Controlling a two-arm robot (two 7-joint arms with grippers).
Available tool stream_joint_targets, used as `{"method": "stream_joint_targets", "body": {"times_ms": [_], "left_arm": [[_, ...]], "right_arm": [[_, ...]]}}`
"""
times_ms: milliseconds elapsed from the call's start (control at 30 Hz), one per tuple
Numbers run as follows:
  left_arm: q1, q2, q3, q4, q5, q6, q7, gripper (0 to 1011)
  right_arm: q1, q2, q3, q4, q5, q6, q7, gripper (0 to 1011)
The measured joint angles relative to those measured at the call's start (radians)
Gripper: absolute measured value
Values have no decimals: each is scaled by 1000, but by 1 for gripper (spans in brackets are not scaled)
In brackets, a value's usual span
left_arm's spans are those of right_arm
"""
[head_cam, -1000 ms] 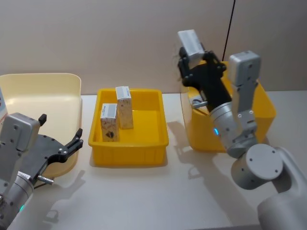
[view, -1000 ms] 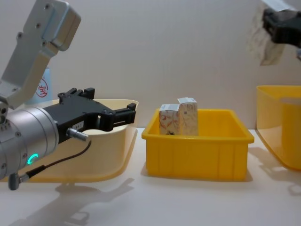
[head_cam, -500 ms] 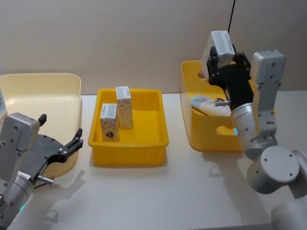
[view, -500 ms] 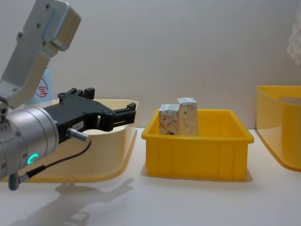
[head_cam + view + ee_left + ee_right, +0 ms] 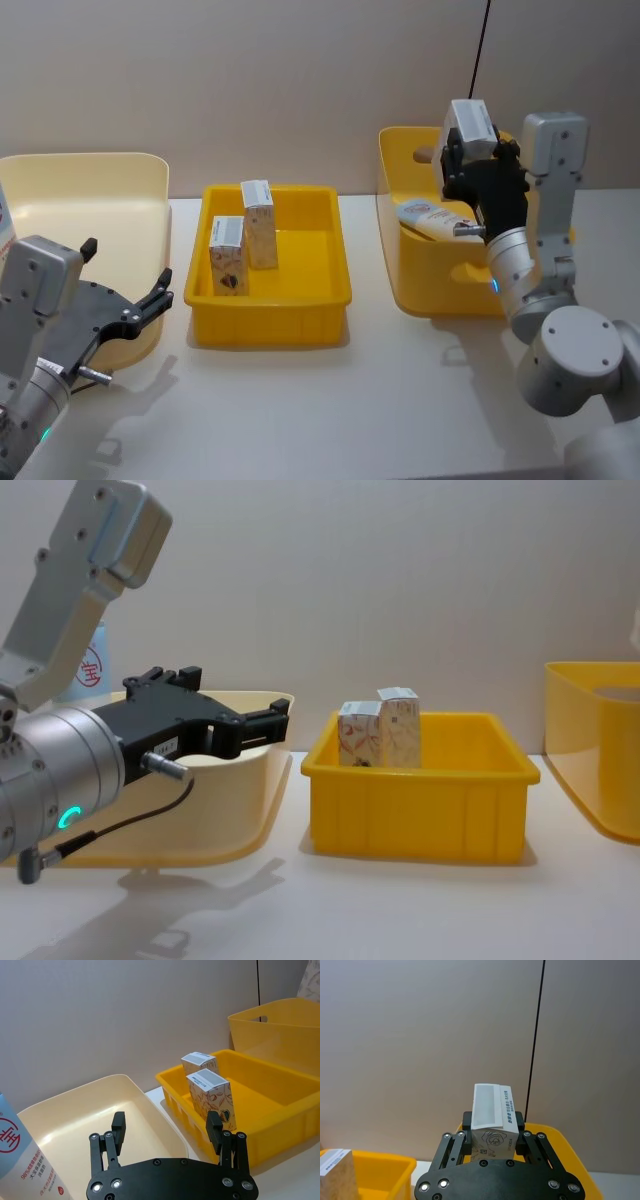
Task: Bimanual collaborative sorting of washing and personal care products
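Plain wall behind a white table; my right gripper clamps a carton above the right bin; light, crushable card, so I'd grip its flat sides gently; left gripper gapes, empty

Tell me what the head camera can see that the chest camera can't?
Head view alone: the right pincer gripping a white carton above the tall yellow bin, and a tube lying inside that bin.

Clearer in the chest view: a pale-blue bottle with a red mark, behind the left arm.

Both share: the low yellow tray with two upright cartons, the cream bin, and the open left pincer in front of it.
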Motion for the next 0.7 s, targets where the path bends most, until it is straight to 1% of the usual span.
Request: {"method": "stream_joint_targets", "body": {"times_ms": [300, 400, 700], "left_arm": [[0, 0, 0, 0, 0, 0, 0, 1003], [0, 0, 0, 0, 0, 0, 0, 1003], [0, 0, 0, 0, 0, 0, 0, 1003]], "right_arm": [[14, -19, 6, 20, -5, 68, -8, 444], [20, -24, 6, 28, -7, 81, -9, 444], [45, -43, 8, 70, -15, 137, -16, 444]]}}
